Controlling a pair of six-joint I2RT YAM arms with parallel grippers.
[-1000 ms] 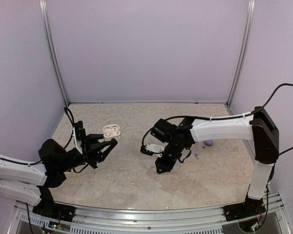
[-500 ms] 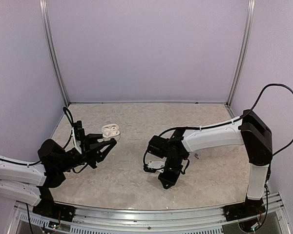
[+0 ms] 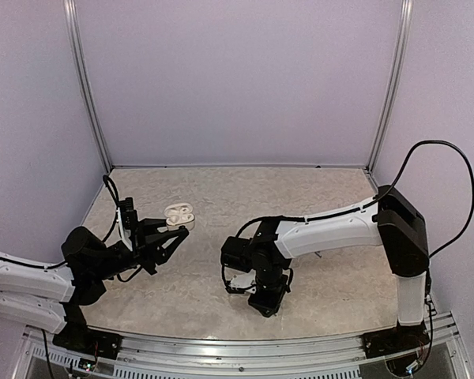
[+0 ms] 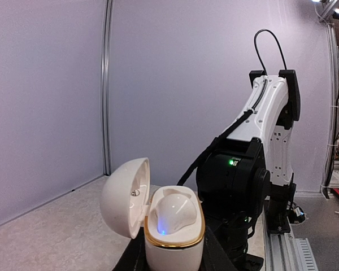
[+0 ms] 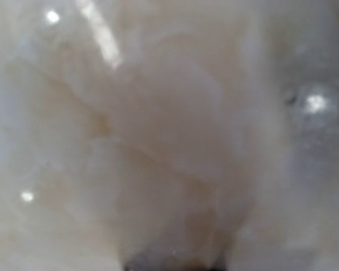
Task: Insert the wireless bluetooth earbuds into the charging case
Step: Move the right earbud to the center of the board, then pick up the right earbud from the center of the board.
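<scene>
My left gripper is shut on the white, gold-rimmed charging case, holding it upright above the left of the table with its lid swung open. In the left wrist view the case stands between the dark fingers. A glossy white rounded piece with a small blue light sits in its base. I cannot tell whether that piece is one of the earbuds, and no loose earbud shows. My right gripper points down at the table near the front middle. Its wrist view is a whitish blur, fingers hidden.
The right arm's white link stretches across the right half of the table. Metal frame posts stand at the back corners, with lilac walls behind. A rail runs along the near edge.
The right arm has swung toward the near left and lowered its gripper close to the table. The left arm and the open case have stayed put.
</scene>
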